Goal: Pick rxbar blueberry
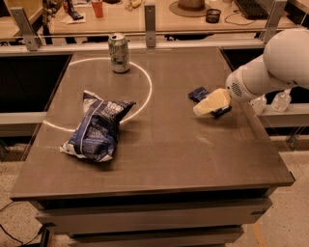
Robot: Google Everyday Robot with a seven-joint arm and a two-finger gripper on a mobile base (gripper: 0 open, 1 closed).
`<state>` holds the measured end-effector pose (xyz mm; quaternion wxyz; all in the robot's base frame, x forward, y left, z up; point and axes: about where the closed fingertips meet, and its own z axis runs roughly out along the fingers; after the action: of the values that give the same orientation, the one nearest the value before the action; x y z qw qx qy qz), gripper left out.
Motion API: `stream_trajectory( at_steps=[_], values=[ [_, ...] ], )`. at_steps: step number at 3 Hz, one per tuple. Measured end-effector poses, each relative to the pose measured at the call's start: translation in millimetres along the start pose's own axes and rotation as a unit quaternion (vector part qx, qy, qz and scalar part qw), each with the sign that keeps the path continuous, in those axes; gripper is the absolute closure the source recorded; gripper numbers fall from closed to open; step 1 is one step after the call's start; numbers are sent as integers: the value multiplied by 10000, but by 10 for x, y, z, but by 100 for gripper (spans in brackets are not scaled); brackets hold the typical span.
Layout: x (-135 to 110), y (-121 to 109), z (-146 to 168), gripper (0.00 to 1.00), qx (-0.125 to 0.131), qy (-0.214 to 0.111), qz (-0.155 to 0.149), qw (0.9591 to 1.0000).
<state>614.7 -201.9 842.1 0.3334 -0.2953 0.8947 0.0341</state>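
Rxbar blueberry [198, 93] lies partly under my fingers [212, 102] on the bench [169, 149]; gripper open. Flat wrapper may slip.

Hand [203, 108] over rxbar blueberry [197, 93], chip bag [96, 128] and can [119, 53] well apart

arm [270, 72]: reaches in from right | claw [203, 108]: low, pointing left

Robot lab — hand [210, 104] over table [169, 164] right; desk [140, 20], keyboard [249, 7] behind.
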Motion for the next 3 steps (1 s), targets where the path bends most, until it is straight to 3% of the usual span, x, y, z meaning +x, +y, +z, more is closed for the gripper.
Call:
stream_trajectory(
  at_steps=[1, 2, 3],
  values=[
    [75, 69, 79, 0, -70, 92, 25, 9999],
    [119, 107, 138, 18, -128, 135, 50, 9998],
    [148, 125, 169, 42, -191, 153, 68, 9997]
  ],
)
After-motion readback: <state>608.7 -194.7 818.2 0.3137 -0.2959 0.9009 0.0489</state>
